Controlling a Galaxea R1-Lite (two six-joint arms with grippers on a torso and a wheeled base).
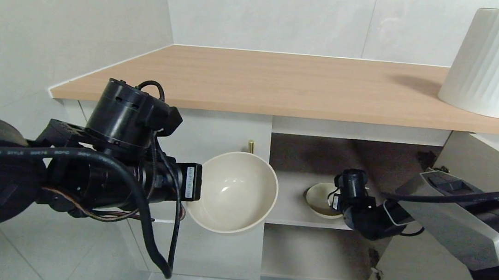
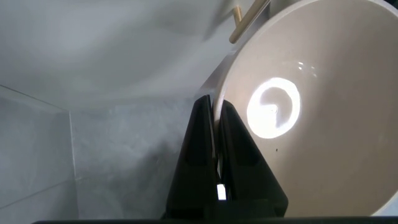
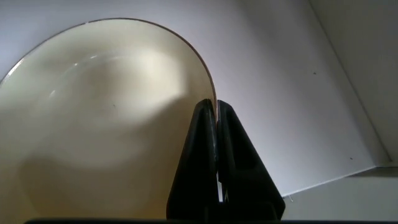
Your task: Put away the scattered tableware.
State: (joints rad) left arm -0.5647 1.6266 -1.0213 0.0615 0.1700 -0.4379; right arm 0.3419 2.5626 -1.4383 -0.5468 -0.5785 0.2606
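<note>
Both grippers are clamped: left gripper (image 2: 215,112) on large bowl (image 1: 234,194), right gripper (image 3: 216,109) on small bowl (image 1: 318,198).

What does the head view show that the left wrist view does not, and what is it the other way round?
Head view, not left wrist view: the wooden countertop with a white ribbed container, the open cabinet's shelf, and the right gripper holding a small bowl at that shelf.
Left wrist view, not head view: the grip up close, with the fingers pinching the rim, one inside and one outside.
Both: the left gripper holding the large bowl, and the brass knob beyond it.
</note>
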